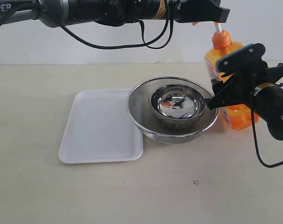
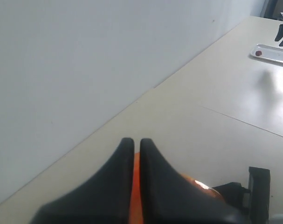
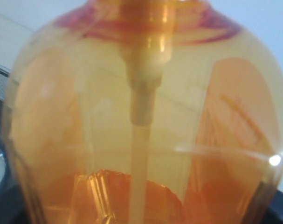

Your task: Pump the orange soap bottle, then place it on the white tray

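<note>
The orange soap bottle [image 1: 241,117] stands upright on the table at the right, just beside the steel bowls. My right gripper [image 1: 215,84] holds its body, one finger on each side. In the right wrist view the translucent bottle [image 3: 141,116] fills the frame and the jaws show at both bottom corners. My left arm reaches across the top. Its gripper [image 1: 219,16] is shut and sits on the orange pump head, above the white stem [image 1: 218,29]. In the left wrist view the shut gripper [image 2: 134,144] shows orange pump head [image 2: 135,186] through the narrow gap. The white tray [image 1: 99,126] lies empty at the left.
Two nested steel bowls [image 1: 171,123] stand between the tray and the bottle, the larger rim overlapping the tray's right edge. A white wall runs along the table's far edge. Black cables hang from both arms.
</note>
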`<state>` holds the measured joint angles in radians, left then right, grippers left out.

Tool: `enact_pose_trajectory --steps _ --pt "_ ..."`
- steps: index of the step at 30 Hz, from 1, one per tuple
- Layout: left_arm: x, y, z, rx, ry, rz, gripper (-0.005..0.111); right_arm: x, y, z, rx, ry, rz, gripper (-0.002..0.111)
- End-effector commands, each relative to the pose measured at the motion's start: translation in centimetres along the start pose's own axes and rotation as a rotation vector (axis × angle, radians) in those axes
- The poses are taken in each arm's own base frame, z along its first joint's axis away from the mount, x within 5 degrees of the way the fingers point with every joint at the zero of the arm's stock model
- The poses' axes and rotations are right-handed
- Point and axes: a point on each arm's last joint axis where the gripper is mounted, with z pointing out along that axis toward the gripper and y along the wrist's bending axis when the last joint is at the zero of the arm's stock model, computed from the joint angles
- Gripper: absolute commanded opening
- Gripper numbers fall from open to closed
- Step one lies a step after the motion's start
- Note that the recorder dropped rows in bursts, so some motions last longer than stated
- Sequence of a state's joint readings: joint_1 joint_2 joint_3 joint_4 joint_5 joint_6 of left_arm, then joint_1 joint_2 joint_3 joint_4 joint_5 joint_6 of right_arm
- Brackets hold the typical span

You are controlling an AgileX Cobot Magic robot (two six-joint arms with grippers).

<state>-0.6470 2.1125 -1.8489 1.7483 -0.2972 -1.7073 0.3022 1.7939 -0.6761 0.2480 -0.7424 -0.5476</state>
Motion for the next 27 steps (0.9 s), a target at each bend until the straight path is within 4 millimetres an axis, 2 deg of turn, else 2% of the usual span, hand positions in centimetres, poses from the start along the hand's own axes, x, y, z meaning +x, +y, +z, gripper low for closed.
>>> enact_pose_trajectory --steps 1,12,20,27 --pt "-0.1 -0.2 0.2 0.01 -0.005 0.002 0.005 -0.3 -0.1 0.0 -0.008 -0.002 -0.013 0.0" --pt "0.0 -0.3 0.1 0.022 0.0 0.001 0.005 -0.3 -0.1 0.0 -0.008 -0.002 -0.013 0.0" --pt "2.0 -0.3 0.3 0.021 0.055 -0.017 0.005 -0.3 -0.1 0.0 -0.008 -0.002 -0.013 0.0" --pt "2.0 -0.3 0.3 0.021 0.056 -0.017 0.005 -0.3 -0.1 0.0 -0.005 -0.006 -0.013 0.0"
